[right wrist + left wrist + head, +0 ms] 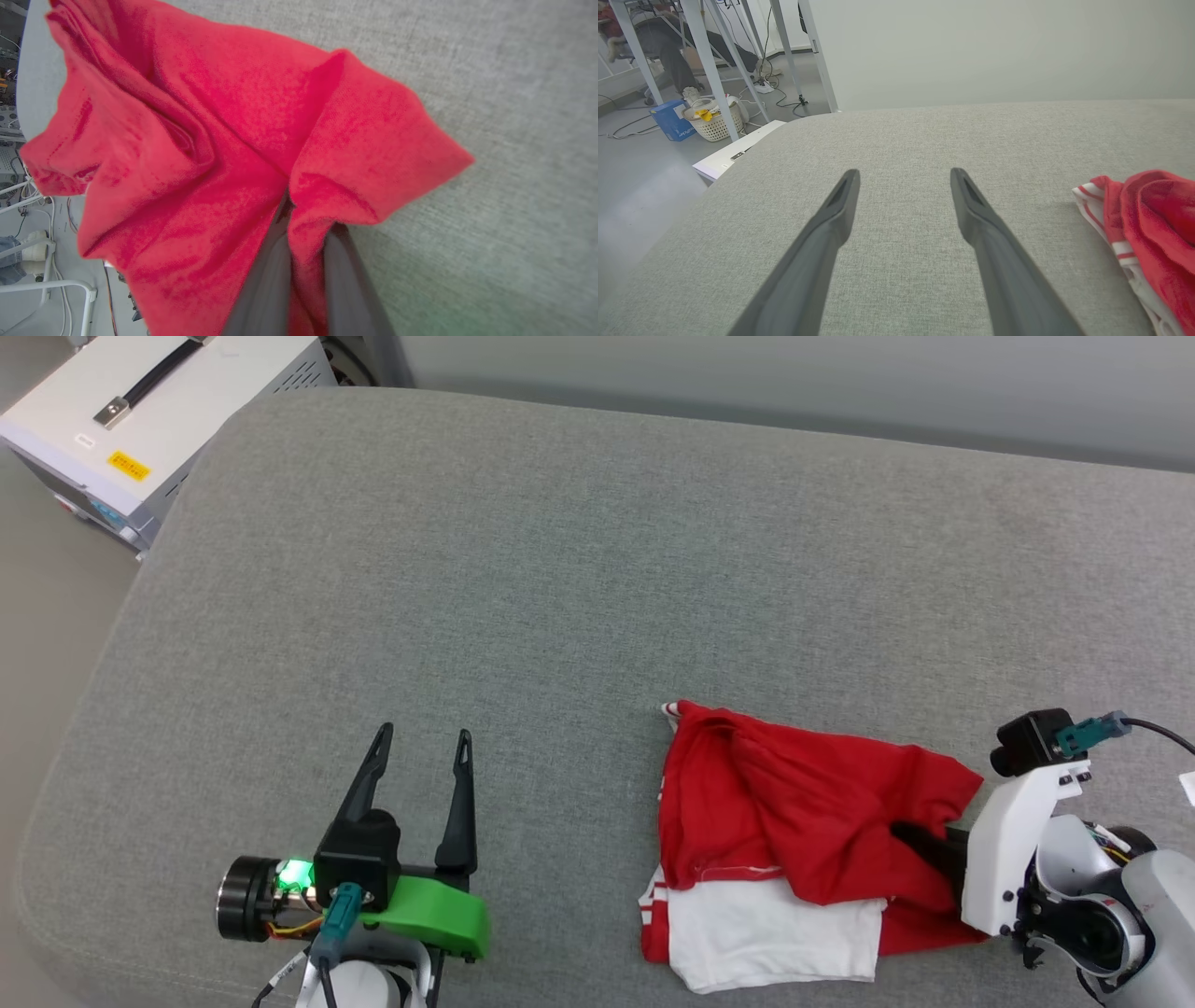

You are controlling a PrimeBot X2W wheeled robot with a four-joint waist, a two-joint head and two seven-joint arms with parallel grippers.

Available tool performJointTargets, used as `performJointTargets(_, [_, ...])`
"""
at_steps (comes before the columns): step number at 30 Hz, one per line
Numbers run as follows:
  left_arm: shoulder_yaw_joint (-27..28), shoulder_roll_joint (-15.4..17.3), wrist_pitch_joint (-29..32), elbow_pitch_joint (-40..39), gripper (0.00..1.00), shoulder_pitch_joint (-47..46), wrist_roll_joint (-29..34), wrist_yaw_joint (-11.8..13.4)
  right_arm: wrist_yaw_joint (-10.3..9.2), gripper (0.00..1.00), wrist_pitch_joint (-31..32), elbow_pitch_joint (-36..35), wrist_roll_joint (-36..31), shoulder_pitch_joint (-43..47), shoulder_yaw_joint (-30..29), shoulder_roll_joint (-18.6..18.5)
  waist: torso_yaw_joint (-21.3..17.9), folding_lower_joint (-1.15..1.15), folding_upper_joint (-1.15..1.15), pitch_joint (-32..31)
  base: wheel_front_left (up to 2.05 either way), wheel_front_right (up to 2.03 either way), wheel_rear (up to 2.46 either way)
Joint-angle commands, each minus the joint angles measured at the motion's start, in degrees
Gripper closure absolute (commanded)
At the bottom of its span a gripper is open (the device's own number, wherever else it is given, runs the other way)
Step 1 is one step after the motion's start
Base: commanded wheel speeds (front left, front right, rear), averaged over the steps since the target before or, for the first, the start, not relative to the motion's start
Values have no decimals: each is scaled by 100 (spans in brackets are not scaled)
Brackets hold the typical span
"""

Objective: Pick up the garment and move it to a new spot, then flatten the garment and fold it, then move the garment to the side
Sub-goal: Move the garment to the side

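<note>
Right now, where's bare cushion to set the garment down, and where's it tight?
Free: gray cushion between the open left gripper and the garment, plus the whole far half. Crowded: near right, where the right gripper is shut on the garment's red fabric.

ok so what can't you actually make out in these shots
- Fingertips of the right end effector: head and right wrist views, buried under a red fold of the garment.
- Any print on the garment: head view, hidden by its own folds.
- Most of the garment: left wrist view, cut off by the right edge.
- Contents of the basket: left wrist view, too small.
</note>
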Motion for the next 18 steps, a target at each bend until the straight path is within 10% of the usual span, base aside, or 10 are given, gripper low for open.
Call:
performJointTargets(1, [42,-3,-34,-18,0,23,6,38,-4,100,-114,-81,-66,-147,133,-43,-135,0,37,-86,0,0,0])
performJointTargets(18, [338,192,-34,-427,0,125,68,103,-4,100,-529,-1298,-976,-1392,826,-1466,-2155,0,37,145,0,0,0])
